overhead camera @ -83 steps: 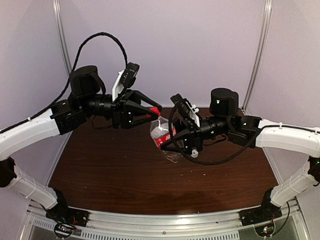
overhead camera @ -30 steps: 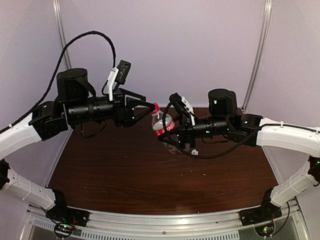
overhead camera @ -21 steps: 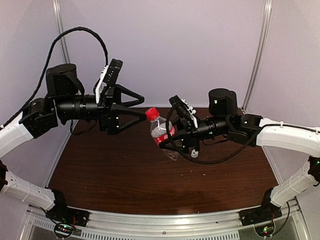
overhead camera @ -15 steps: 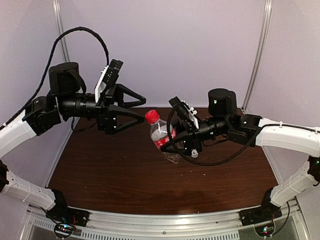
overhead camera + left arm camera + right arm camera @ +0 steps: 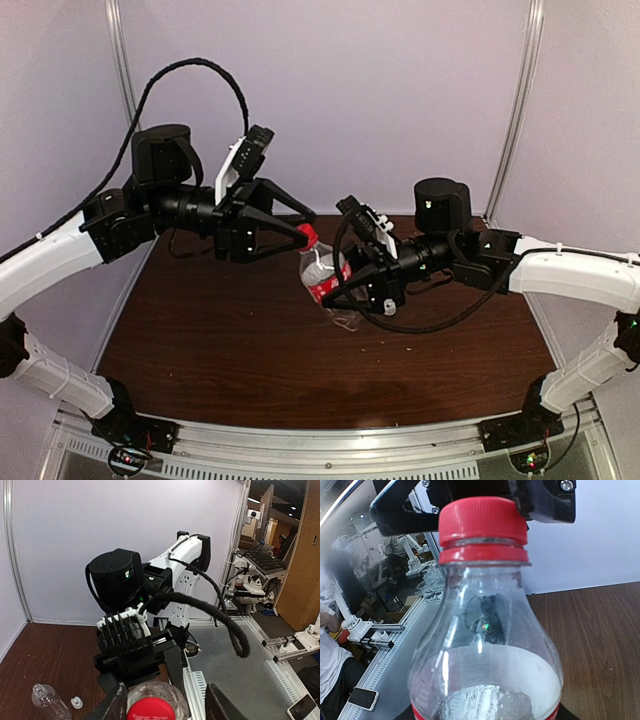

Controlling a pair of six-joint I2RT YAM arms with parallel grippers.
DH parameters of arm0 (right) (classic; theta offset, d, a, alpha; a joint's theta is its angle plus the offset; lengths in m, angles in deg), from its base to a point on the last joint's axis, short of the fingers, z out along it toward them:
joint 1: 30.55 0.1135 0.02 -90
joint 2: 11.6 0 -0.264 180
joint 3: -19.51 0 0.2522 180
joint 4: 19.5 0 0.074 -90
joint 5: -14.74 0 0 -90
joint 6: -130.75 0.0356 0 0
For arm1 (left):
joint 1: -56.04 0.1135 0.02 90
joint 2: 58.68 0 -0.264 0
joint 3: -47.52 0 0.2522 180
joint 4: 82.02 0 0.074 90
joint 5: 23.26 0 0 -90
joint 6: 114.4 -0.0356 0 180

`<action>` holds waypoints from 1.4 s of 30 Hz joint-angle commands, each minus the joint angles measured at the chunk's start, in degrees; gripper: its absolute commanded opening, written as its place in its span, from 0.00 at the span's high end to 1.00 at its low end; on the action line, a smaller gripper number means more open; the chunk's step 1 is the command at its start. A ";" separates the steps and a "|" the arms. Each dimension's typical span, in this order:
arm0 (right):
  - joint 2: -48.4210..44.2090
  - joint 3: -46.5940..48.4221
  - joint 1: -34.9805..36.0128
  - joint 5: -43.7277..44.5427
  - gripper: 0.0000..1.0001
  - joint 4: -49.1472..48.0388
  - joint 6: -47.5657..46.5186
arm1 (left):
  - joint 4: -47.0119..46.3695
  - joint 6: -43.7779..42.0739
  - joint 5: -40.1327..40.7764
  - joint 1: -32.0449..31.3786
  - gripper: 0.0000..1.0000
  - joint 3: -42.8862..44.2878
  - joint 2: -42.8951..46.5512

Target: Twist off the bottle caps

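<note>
My right gripper (image 5: pixel 338 284) is closed on the body of the small clear bottle (image 5: pixel 322 272), at its red label band, and holds it tilted in the air over the table (image 5: pixel 220 340). The red cap (image 5: pixel 308 236) is on its neck. My left gripper (image 5: pixel 306 231) is spread wide with one finger on each side of this cap. In the left wrist view there is a gap between the cap and the right finger, but the left finger is right at the cap's edge.

The table is dark brown wood with a soft shine, and a metal rail (image 5: pixel 330 440) runs along its near edge. The walls (image 5: pixel 400 90) are pale lilac, with aluminium posts (image 5: pixel 520 100) at the corners. On the wood near the middle of the table is the second clear bottle (image 5: pixel 49 702) (whether it stands or lies, I cannot tell), and a small pale cap (image 5: pixel 76 702) is just beside it, not on it. Beyond the table's open side I see a workshop room with desks (image 5: pixel 265 562) and other machines.
</note>
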 commanded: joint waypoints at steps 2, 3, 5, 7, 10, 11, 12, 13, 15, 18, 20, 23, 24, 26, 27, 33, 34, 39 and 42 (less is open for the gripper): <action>0.09 1.26 0.38 -0.75 0.67 -2.07 0.51 | -5.92 2.49 -3.27 0.81 0.52 -0.10 -0.18; 0.02 1.18 0.32 -0.51 0.67 -2.01 0.44 | -6.17 2.68 -3.25 0.79 0.53 -0.34 -0.15; -0.17 1.17 0.34 -0.10 0.67 -2.02 0.42 | -6.35 2.77 -3.15 0.79 0.53 -0.81 -0.06; -0.44 1.09 0.34 0.19 0.67 -2.11 0.33 | -6.36 2.89 -2.81 0.79 0.52 -1.34 0.02; -0.53 1.08 0.34 0.32 0.67 -2.22 0.42 | -7.20 3.35 -2.49 0.79 0.50 -1.84 0.04; -0.57 1.08 0.32 0.29 0.67 -2.24 0.42 | -7.49 3.53 -2.42 0.79 0.50 -1.94 -0.04; -0.64 1.01 0.31 0.33 0.67 -2.24 0.42 | -7.76 3.68 -2.44 0.80 0.50 -2.10 -0.09; -0.73 1.00 0.31 0.35 0.67 -2.24 0.46 | -8.07 3.80 -2.41 0.79 0.50 -2.27 -0.10; -0.88 0.99 0.31 0.42 0.67 -2.33 0.50 | -8.41 3.91 -2.37 0.79 0.50 -2.54 -0.26; -1.11 0.84 0.31 0.59 0.68 -2.33 0.44 | -9.26 4.47 -2.78 0.88 0.51 -3.03 -0.38; -1.12 0.73 0.31 0.54 0.68 -2.46 0.51 | -9.65 4.61 -2.82 0.88 0.53 -3.30 -0.53; -1.11 0.56 0.34 0.72 0.68 -2.67 0.51 | -10.07 5.01 -3.19 0.88 0.57 -3.51 -0.72; -1.10 0.55 0.32 0.91 0.68 -2.68 0.51 | -10.37 5.19 -3.29 0.88 0.59 -3.60 -0.75; -1.15 0.42 0.26 1.59 0.68 -2.68 0.43 | -10.65 5.54 -3.26 0.88 0.63 -3.75 -0.60; -1.19 0.38 0.23 2.23 0.68 -2.54 0.26 | -10.80 5.77 -3.02 0.88 0.65 -3.86 -0.46; -1.83 0.62 -0.03 10.98 0.68 0.07 -0.76 | -10.82 9.02 3.33 0.88 0.86 -3.94 0.02; -2.07 0.70 -0.04 13.32 0.68 0.46 -0.92 | -10.47 9.86 5.41 0.89 0.88 -3.85 0.10; -2.77 1.32 -0.04 27.04 0.67 3.55 -2.29 | -6.21 19.76 27.46 -0.30 0.96 -2.89 0.76; -2.86 1.24 -0.04 34.74 0.67 4.26 -2.65 | -1.85 24.39 40.35 -3.17 0.96 -1.43 0.53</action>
